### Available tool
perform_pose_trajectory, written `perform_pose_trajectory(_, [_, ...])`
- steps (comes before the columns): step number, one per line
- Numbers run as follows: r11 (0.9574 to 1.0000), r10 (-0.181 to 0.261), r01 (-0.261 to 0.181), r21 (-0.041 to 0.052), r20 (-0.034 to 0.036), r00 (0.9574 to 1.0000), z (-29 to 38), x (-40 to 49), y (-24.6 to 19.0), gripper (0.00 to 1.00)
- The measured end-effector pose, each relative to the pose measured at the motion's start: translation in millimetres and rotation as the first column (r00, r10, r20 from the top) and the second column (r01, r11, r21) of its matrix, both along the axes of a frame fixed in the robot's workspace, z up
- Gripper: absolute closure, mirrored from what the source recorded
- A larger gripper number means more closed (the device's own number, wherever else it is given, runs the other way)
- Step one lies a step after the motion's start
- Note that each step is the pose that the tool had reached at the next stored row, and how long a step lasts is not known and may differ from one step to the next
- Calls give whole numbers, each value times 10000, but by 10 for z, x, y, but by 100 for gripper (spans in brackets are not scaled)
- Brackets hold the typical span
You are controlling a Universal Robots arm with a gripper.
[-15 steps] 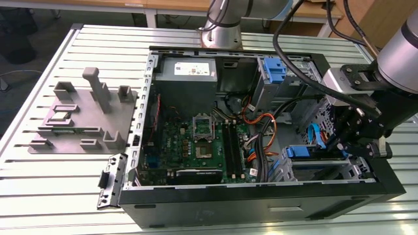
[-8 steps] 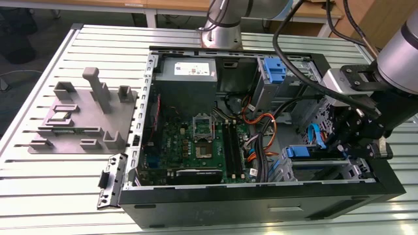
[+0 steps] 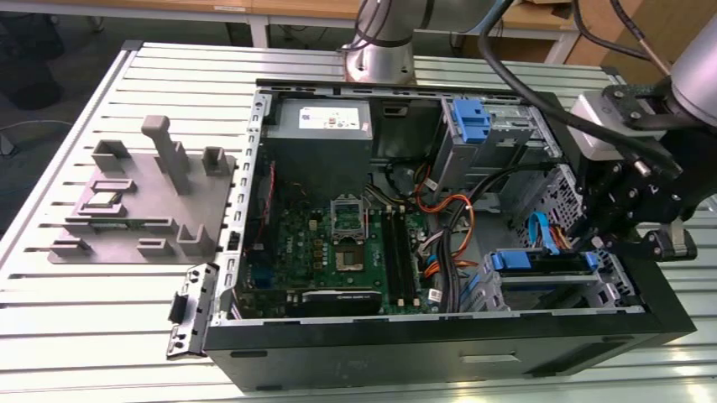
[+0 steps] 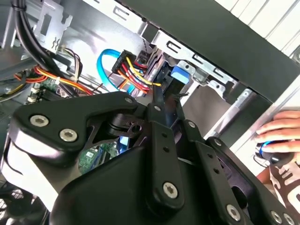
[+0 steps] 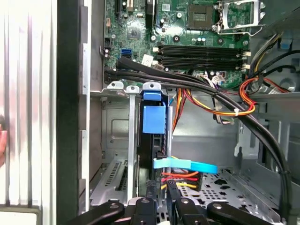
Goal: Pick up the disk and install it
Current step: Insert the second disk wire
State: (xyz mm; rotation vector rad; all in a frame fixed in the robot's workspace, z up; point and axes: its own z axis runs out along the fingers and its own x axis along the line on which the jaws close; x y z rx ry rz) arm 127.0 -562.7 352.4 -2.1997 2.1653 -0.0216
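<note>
- Exterior view: the gripper point(image 3: 627, 239) is hovering over the drive cage point(image 3: 610, 290) inside the open computer case point(image 3: 448, 344), where the disk point(image 3: 540, 263) is sitting edge-up in its blue carrier.
- Second wrist view: the fingers are slightly apart near the end of the disk point(image 4: 180, 75), apparently not closed on it; a hand point(image 4: 279, 129) is resting outside.
- First wrist view: the disk point(image 5: 153, 119) is standing in its bay; seating it seems the step in hand, calling for a straight push.

In the second wrist view the pincer point(image 4: 157, 101) hides most of the disk point(image 4: 180, 75) behind its black linkage, so the fingertips' grip cannot be told, a hand point(image 4: 281, 129) is cut by the picture's edge, and in the exterior view the arm point(image 3: 639, 176) leaves the case's drive bay point(image 3: 549, 273) in sight.
</note>
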Motion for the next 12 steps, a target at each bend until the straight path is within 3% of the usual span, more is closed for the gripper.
perform_pose_trajectory(8, [10000, 1, -1, 1, 0, 10000, 8, 0, 0, 76])
perform_pose_trajectory(10, [10000, 1, -1, 1, 0, 10000, 83, 0, 0, 76])
perform_pose_trajectory(12, [10000, 1, -1, 1, 0, 10000, 84, 0, 0, 76])
